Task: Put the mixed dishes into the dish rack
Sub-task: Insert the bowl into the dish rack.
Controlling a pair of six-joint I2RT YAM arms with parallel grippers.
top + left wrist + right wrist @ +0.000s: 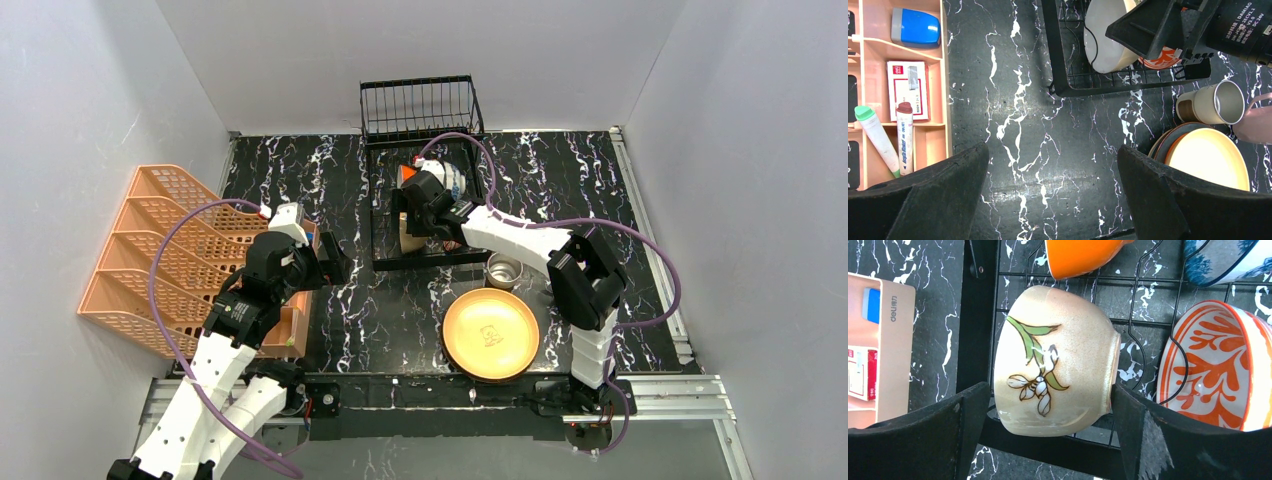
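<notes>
The cream flowered bowl (1053, 360) lies on its side in the wire dish rack (980, 315) with the right claw (1050, 397) spread wide astride it; glazed, hard and chippable, it looks slippery, best gripped gently across rim and foot.

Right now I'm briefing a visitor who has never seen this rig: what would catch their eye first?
Probably the cream ceramic bowl with a painted flower, lying on its side in the black wire dish rack between the right arm's spread fingers. Next, the big yellow round plate near the table's front edge, and the orange plastic lattice rack at far left.
</notes>
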